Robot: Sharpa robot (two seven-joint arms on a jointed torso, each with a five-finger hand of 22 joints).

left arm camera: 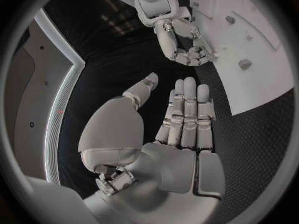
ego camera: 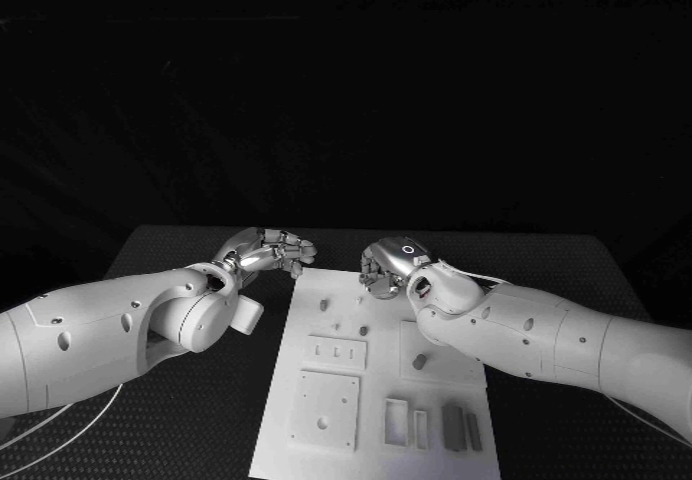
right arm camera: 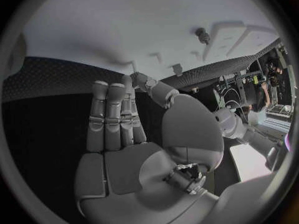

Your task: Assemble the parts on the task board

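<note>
The left hand (ego camera: 271, 250) hovers over the black worktop (ego camera: 173, 250) just off the far left corner of the task board (ego camera: 325, 400); the left wrist view shows its fingers (left arm camera: 187, 114) straight, side by side, thumb apart, holding nothing. The white task board lies in the middle of the worktop, its long axis running from the robot's near edge away toward the far side. Near its close end sit a square raised plate (ego camera: 325, 407) and, to its right, upright slotted frames (ego camera: 404, 422) and darker grey parts (ego camera: 462, 427); small pegs (ego camera: 342, 325) stand further up. At the middle of the board's far edge the right hand (ego camera: 387, 268) hangs above it, fingers extended together in the right wrist view, gripping nothing.
</note>
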